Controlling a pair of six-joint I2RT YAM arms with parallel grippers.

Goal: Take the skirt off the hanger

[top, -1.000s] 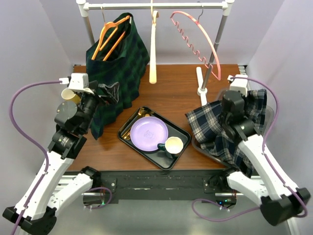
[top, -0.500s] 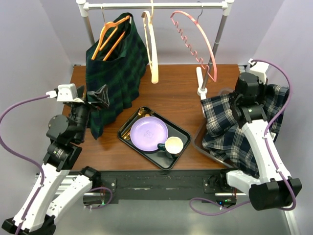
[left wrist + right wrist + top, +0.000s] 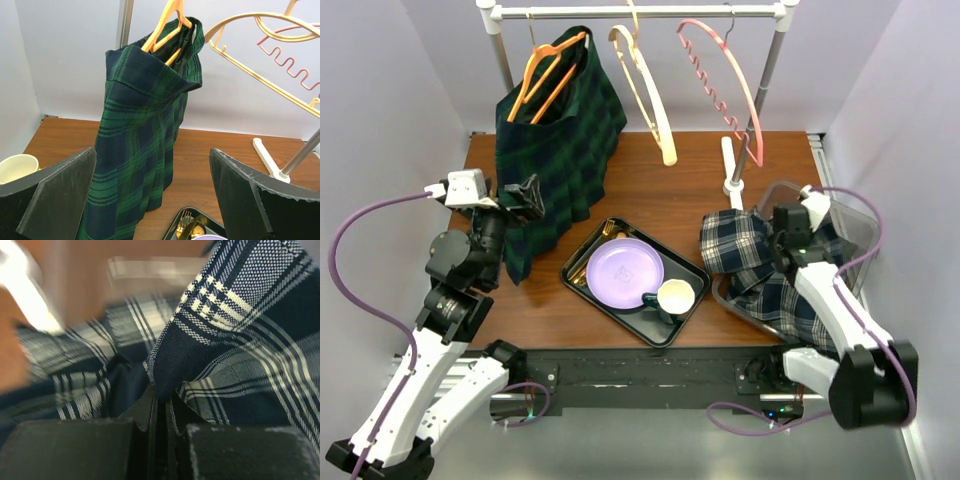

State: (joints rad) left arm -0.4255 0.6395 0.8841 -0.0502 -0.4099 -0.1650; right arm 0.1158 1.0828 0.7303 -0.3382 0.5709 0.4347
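Hovering at the left edge of the worktop [image 3: 690, 185], the left pincer [image 3: 525, 190] is spread wide with nothing between its fingers [image 3: 55, 192]. It faces the green tartan skirt [image 3: 560, 140] from the near side without touching it. A cream cup [image 3: 17, 167] sits low at the far left of the wrist view. The green skirt hangs from an orange hanger [image 3: 548, 65] on the rail [image 3: 640, 12], its hem reaching down to the worktop. Right of it on the same rail hang a cream hanger [image 3: 645, 85], tilted, and a pink hanger [image 3: 725, 85]. Near the middle of the worktop lies a black tray [image 3: 582, 255] carrying a purple plate [image 3: 625, 272], a mug [image 3: 675, 297] and gold cutlery [image 3: 610, 230]. Further right, a blue-and-white checked skirt [image 3: 740, 250] lies crumpled off any hanger, partly on the worktop and partly over a clear bin [image 3: 850, 215]. The right pincer [image 3: 772, 245] is down in this cloth — its wrist view shows the fingers [image 3: 142, 410] closed tight on a fold of the checked fabric.
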